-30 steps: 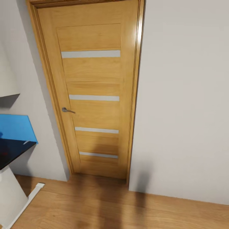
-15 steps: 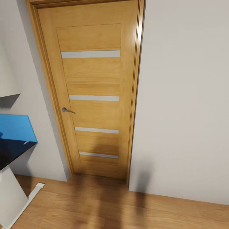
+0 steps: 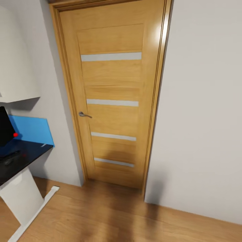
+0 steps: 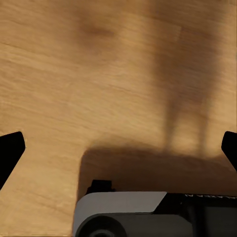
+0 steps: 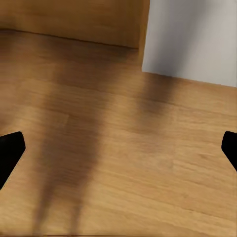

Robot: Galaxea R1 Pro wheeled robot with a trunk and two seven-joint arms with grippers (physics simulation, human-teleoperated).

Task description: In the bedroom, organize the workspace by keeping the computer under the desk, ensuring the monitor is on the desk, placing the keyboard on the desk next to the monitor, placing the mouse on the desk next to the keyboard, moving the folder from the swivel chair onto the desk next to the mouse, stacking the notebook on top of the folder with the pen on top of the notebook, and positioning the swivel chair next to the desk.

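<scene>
Head view: a closed wooden door [image 3: 112, 97] with a metal handle [image 3: 84, 115] fills the middle. At about nine o'clock the corner of the desk [image 3: 23, 156] juts in, glossy black top before a blue back panel. On it, hard at the frame's edge, stands a sliver of the monitor [image 3: 5, 129], black with a red dot. A dark flat shape lies before it; I cannot tell what it is.

Left wrist view: the left gripper [image 4: 118, 148] is spread wide and empty over the wooden floor [image 4: 98, 74], fingertips at three and nine o'clock.

Right wrist view: the right gripper [image 5: 118, 148] is likewise wide and empty, with the door's foot at twelve.

The monitor is likely top-heavy and fragile, with a slippery screen; grip its stand or frame edges.
</scene>
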